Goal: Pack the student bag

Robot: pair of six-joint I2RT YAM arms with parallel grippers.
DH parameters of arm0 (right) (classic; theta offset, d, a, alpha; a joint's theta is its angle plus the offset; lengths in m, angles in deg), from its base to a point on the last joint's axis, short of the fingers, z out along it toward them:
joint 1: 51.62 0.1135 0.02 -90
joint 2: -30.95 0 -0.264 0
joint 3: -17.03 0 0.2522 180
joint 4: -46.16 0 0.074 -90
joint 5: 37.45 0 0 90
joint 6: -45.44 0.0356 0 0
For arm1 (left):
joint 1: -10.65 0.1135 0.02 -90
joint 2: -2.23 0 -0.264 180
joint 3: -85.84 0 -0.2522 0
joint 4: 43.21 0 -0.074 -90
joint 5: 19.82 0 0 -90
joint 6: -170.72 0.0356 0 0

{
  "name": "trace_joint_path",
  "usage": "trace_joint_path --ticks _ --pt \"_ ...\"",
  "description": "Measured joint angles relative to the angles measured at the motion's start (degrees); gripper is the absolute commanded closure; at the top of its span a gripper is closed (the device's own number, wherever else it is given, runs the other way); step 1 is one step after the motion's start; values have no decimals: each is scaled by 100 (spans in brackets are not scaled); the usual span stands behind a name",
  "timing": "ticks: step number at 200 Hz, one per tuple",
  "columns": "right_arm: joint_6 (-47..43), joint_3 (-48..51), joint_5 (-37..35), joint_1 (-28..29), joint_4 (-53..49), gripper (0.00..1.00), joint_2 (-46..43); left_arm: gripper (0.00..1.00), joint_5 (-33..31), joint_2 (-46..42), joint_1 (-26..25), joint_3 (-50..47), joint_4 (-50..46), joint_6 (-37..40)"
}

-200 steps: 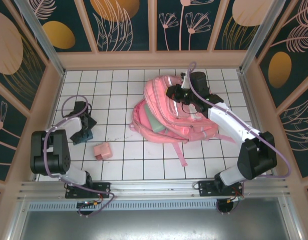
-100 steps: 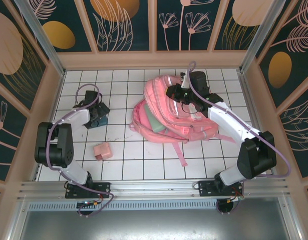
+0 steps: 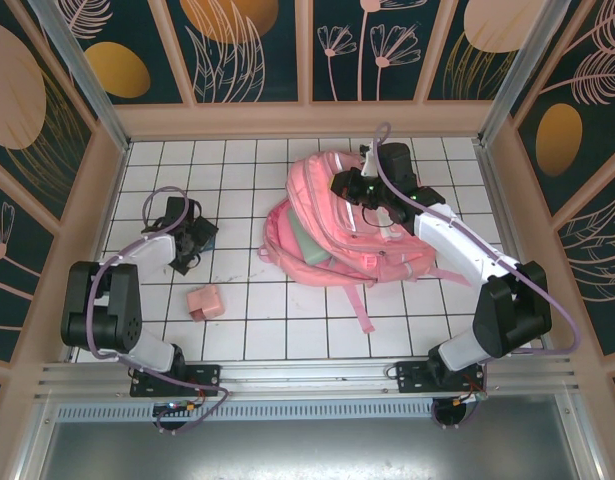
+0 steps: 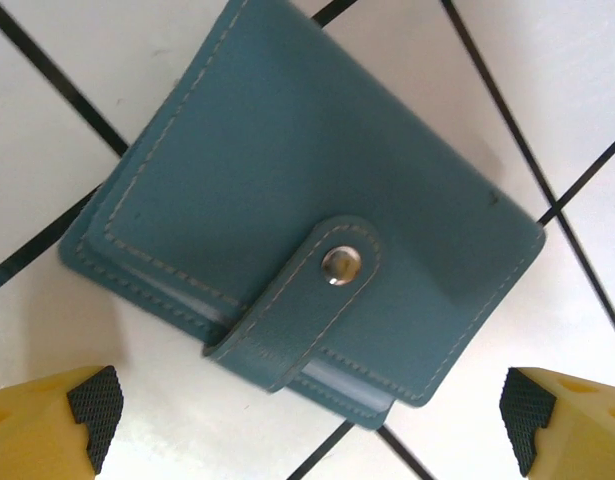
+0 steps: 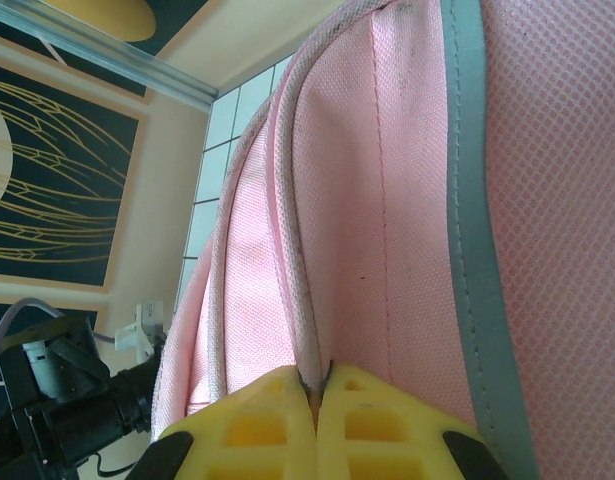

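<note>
Here, student bag (image 5: 387,200) seam tight between the right jaws

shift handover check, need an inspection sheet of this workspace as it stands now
surface: white tiled table, black grid lines
job's things: large soft pink backpack lying mid-table
clutter: teal leather snap wallet flat on tiles; small pink box nearer the front
grippers: left gripper open, straddling wallet; right gripper shut on backpack's piped edge
cables: purple cables along both arms
surroundings: dark floral wall panels
</note>
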Motion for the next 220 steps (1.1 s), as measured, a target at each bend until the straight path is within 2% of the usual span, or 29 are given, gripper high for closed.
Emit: trace_joint_path --ticks 64,100,159,191,220 --pt "-39 0 0 0 -4 100 0 1 -136 494 190 306 186 15" --pt "-39 -2 0 0 -4 100 0 1 -280 879 264 734 221 271" --pt "-37 -2 -2 0 -7 100 0 1 -155 1537 278 1414 332 767" --pt "-37 -2 -2 0 -7 100 0 1 -181 1589 238 1513 162 1003" --pt "-35 -2 -2 0 -7 100 0 1 -553 1851 57 1860 -293 1285"
